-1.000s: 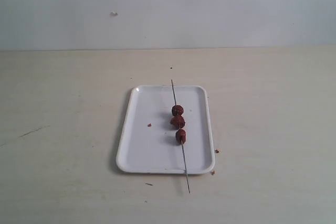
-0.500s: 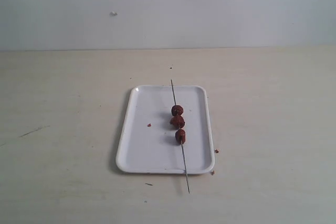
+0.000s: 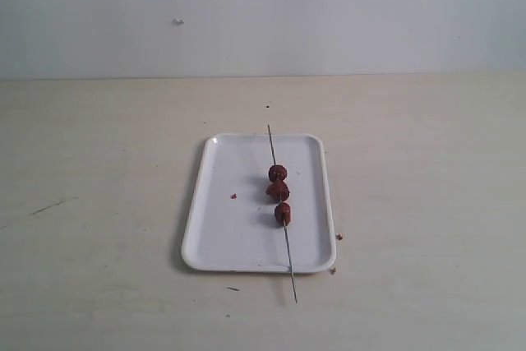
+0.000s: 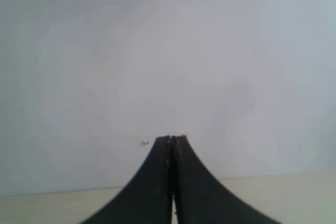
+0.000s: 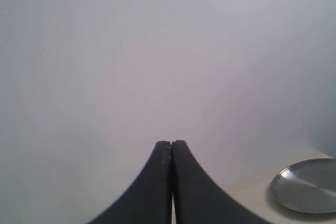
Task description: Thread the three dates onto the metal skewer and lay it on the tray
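Black fingers [image 4: 155, 177] of the left gripper [image 4: 171, 140] are seen pressed fully together on nothing, and those of the right gripper [image 5: 171, 143] likewise. Both are pointed at a pale wall [image 4: 157, 51], and neither is caught in the exterior view. Farther out, the three wrinkled reddish-brown dates [image 3: 279, 192] are found threaded on the thin grey metal skewer [image 3: 290, 265], which is laid lengthwise on the flat white rectangular tray [image 3: 222, 228], its near end overhanging the rim. The task is judged complete; only keeping clear is called for.
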You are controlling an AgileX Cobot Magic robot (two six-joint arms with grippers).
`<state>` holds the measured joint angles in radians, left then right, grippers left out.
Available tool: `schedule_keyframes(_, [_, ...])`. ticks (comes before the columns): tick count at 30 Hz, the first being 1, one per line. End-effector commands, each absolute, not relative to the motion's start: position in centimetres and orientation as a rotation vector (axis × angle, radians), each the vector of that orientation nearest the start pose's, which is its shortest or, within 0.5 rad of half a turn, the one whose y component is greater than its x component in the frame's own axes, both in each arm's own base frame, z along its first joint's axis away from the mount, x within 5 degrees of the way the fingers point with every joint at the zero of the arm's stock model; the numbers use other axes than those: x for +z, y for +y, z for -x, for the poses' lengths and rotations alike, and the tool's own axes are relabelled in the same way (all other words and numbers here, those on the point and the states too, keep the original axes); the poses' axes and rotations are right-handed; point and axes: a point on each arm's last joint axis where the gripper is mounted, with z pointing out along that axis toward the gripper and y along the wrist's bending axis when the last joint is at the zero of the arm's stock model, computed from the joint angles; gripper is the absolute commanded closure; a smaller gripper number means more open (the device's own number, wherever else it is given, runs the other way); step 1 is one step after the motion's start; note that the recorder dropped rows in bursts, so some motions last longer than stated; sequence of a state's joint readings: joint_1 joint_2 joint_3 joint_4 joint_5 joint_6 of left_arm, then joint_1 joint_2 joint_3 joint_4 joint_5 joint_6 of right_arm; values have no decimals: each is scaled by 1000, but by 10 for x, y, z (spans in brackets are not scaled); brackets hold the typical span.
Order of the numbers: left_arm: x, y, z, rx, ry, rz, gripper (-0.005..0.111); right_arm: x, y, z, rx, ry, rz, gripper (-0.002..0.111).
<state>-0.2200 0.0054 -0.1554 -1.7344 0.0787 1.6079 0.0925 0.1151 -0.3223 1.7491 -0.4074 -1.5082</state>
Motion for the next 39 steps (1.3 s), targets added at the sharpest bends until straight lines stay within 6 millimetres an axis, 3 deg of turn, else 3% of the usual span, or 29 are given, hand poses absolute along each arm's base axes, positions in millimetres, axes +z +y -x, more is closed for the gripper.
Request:
schedule_keyframes(1, [265, -16, -41, -359, 1324, -115, 107, 303, -32, -44, -15, 1311, -437, 108])
schedule_keyframes(6, [265, -16, -41, -359, 1324, -115, 107, 310, -29, -43, -113, 1212, -329, 108])
schedule_keyframes(11, [265, -16, -41, -359, 1324, -115, 107, 307, -5, -48, -31, 1205, -50, 108])
schedule_keyframes(13, [265, -16, -41, -359, 1324, -115, 107, 301, -1, -51, 48, 1283, -40, 108])
schedule_keyframes(16, [265, -16, -41, -359, 1324, -115, 107, 286, 1, -51, 96, 1430, -71, 108])
schedule_keyframes(18, [265, -16, -41, -359, 1324, -115, 107, 276, 0, -48, 35, 1498, -75, 108])
schedule_keyframes(23, [265, -16, -41, -359, 1324, -115, 107, 249, -7, -45, -63, 1523, -161, 108])
schedule_keyframes(33, [265, -16, -41, -359, 1324, -115, 107, 196, -10, -55, -60, 1675, -217, 108])
schedule_keyframes(39, [265, -16, -41, -359, 1324, -115, 107, 189, -10, -54, -49, 1737, -244, 108])
